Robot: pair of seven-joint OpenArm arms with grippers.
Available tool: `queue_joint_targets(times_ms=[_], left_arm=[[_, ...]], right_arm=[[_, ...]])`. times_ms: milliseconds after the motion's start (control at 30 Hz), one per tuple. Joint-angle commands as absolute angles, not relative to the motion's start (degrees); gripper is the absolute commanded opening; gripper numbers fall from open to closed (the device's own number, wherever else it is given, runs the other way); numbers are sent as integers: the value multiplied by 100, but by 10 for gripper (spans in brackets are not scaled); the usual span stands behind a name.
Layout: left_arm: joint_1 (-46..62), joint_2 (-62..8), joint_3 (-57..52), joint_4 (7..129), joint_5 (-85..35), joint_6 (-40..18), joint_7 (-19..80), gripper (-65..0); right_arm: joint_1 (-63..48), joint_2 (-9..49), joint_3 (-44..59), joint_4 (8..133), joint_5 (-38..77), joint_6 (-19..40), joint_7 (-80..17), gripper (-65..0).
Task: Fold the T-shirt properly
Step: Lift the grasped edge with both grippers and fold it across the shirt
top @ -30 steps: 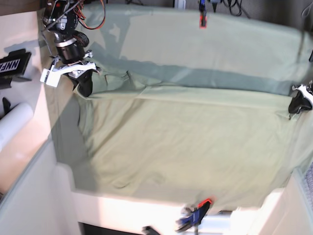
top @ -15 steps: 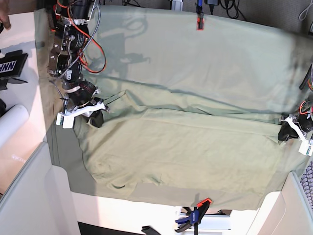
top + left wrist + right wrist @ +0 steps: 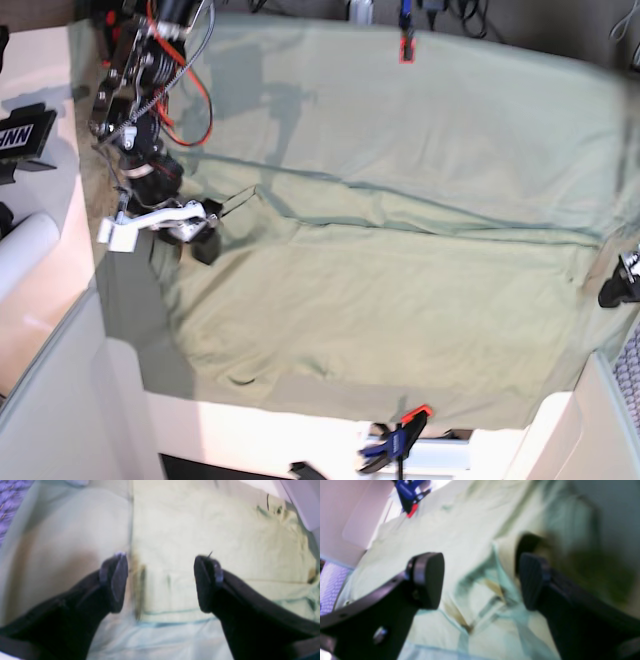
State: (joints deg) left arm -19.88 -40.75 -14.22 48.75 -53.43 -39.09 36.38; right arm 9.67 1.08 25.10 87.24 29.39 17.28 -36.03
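Observation:
The pale green T-shirt (image 3: 380, 300) lies spread flat on the same-coloured table cloth (image 3: 450, 110). My right gripper (image 3: 195, 232) is at the shirt's left corner, by a sleeve fold. In the right wrist view it (image 3: 480, 580) is open over bunched, hemmed fabric (image 3: 480, 610), holding nothing. My left gripper (image 3: 612, 288) is at the shirt's right edge. In the left wrist view it (image 3: 160, 582) is open and empty just above the shirt (image 3: 200, 525), with a hem (image 3: 175, 612) between the fingers. The collar is not visible.
A blue and red clamp (image 3: 395, 440) grips the table's front edge and also shows in the right wrist view (image 3: 410, 495). A red clamp (image 3: 405, 45) holds the cloth at the back. A white roll (image 3: 25, 250) and a black block (image 3: 25, 135) lie at the left.
Both grippers were on the shirt's corners, drawing its far edge toward the front. Now both are open and the shirt lies flat. The left gripper has shifted toward the table's right edge.

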Motion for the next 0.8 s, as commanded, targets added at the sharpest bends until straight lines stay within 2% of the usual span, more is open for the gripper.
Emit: queue_joint_targets(times_ms=[0, 267, 400, 767], left_arm=[[-2001, -4224, -1525, 4995, -5575, -4000, 3636, -208], [-1197, -4324, -1653, 5011, -6110, -4000, 3669, -208], [-1009, -4252, -1653, 5017, -6198, -4000, 3671, -208], [-965, -4143, -1653, 5015, -6191, -4000, 3669, -208]], right_arm=[[947, 123, 2661, 8993, 3052, 1776, -3557, -201], [16, 119, 3677, 9299, 3330, 1741, -3627, -201], [-213, 110, 3876, 9229, 3321, 1516, -3603, -201], [469, 16, 3522, 7719, 3664, 1734, -3454, -201]])
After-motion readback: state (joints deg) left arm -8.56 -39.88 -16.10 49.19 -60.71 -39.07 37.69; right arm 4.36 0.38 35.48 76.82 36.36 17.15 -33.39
